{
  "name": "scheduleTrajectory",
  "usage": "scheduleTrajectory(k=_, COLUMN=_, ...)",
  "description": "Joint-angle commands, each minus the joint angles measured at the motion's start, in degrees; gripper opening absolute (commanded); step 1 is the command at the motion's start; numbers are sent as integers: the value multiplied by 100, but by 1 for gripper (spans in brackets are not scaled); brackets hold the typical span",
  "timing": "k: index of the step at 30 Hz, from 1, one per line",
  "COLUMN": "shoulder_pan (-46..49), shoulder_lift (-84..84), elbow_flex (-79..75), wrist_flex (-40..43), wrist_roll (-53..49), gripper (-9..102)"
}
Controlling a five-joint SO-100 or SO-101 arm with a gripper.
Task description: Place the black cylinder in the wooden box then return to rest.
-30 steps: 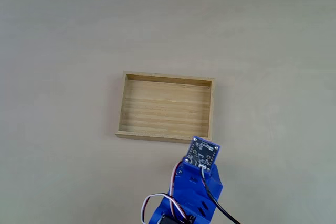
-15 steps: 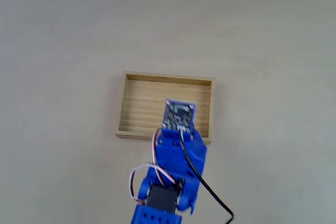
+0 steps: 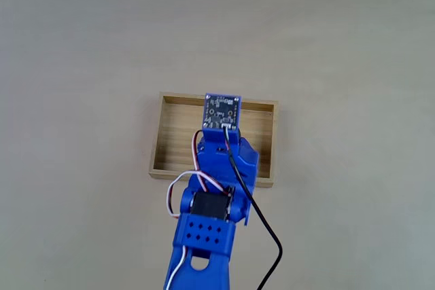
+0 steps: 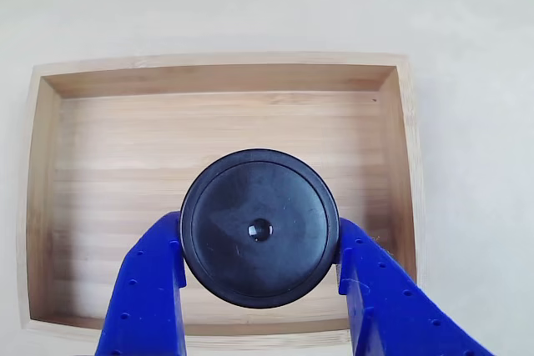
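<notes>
Black cylinder (image 4: 259, 228), round dimpled top facing the other view, sits clamped between the two blue fingers (image 4: 150, 289), held above the striped floor of the wooden box (image 4: 225, 118). In the fixed view the blue arm (image 3: 216, 188) reaches over the box, its circuit board (image 3: 223, 111) near the far wall. Carrying looks done; release likely comes next, needing the fingers to spread. No writing is readable.
</notes>
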Motion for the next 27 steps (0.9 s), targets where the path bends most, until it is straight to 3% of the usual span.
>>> scheduleTrajectory(k=1, shoulder_pan=-123, shoulder_lift=97, elbow_flex=-747, wrist_flex=-211, wrist_roll=-26, gripper=20)
scheduleTrajectory(k=27, shoulder_pan=-264, shoulder_lift=1107, elbow_flex=-738, wrist_flex=-967, wrist_roll=18, gripper=20)
